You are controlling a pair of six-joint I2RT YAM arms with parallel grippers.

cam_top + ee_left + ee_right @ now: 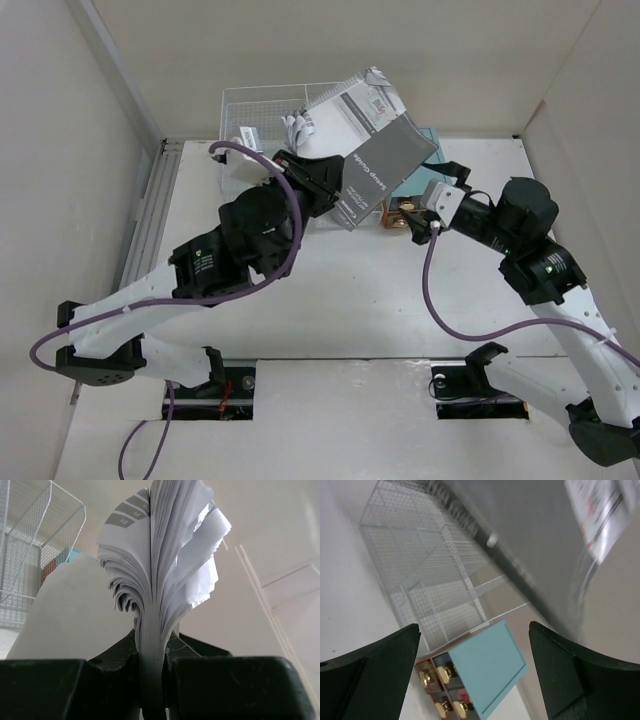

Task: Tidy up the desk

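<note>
My L hand (pixel 152 652) is clenched on one edge of the booklet (pixel 385 160), pages fanning out, held clear above the counter (pixel 350 300) at its far middle. Booklet long axis runs from L hand toward far R. Wire rack (pixel 258 112) sits just behind, on L-arm side. My R hand (pixel 418 222) is released and empty, facing the teal box (pixel 487 662). Judgement: rack placement is L-arm work

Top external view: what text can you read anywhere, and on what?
"Setup Guide", seemingly: white letters on the cover of the grey booklet, held in the left gripper.
Smaller white lines beside it: too small to read.
White sticker on the booklet: print too small, blurred in right wrist view.
Nothing else readable.
</note>
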